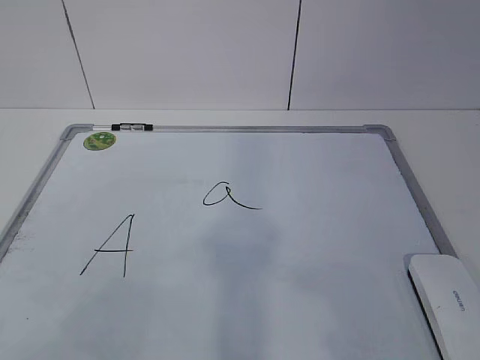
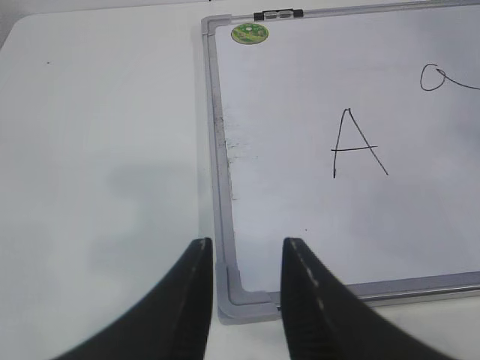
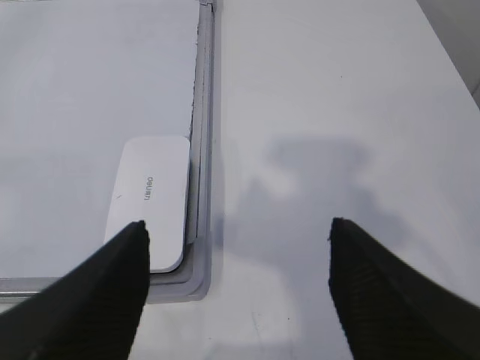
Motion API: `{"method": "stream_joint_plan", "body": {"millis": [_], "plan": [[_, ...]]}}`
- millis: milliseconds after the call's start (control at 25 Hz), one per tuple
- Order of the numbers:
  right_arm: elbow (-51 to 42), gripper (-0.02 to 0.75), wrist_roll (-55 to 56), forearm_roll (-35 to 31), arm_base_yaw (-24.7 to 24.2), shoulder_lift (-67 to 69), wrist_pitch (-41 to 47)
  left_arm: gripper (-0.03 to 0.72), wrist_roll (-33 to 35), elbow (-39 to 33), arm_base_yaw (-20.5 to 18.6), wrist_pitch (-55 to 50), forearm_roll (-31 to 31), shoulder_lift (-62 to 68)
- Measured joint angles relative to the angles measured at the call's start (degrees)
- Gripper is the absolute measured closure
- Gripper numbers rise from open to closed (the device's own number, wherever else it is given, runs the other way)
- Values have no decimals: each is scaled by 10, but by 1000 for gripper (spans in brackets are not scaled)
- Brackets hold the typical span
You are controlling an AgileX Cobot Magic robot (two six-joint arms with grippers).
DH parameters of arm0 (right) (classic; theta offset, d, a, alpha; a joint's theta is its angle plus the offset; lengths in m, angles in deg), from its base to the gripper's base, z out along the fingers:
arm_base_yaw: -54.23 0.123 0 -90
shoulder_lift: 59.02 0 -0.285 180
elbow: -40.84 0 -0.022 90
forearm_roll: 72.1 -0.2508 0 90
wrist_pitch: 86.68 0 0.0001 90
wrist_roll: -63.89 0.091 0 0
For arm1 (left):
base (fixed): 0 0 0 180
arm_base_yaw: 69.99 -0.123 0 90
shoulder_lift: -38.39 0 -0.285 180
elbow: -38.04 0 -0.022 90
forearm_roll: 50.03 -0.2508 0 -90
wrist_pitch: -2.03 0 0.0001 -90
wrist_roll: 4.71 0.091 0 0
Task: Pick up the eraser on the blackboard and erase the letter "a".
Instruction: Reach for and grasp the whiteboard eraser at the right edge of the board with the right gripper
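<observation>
The right tool point(image 3: 236, 229) hangs spread wide above the tabletop point(image 3: 322, 112); the left tool point(image 2: 246, 251) stands slightly parted. The eraser point(image 1: 444, 296), lettered "deli", lies at the blackboard's point(image 1: 225, 129) near right corner, well apart from the letter "a" point(image 1: 229, 195) and capital "A" point(image 1: 112, 246).

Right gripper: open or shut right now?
Open. In the right wrist view the right gripper has its jaws spread wide, holding nothing; the eraser lies flat on the blackboard by the left finger.
</observation>
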Motion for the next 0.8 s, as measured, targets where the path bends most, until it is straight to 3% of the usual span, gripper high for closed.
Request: {"method": "stream_joint_plan", "body": {"millis": [800], "plan": [[0,146,0,-7,0,0,0,454,0,0,0,0,0,0]]}}
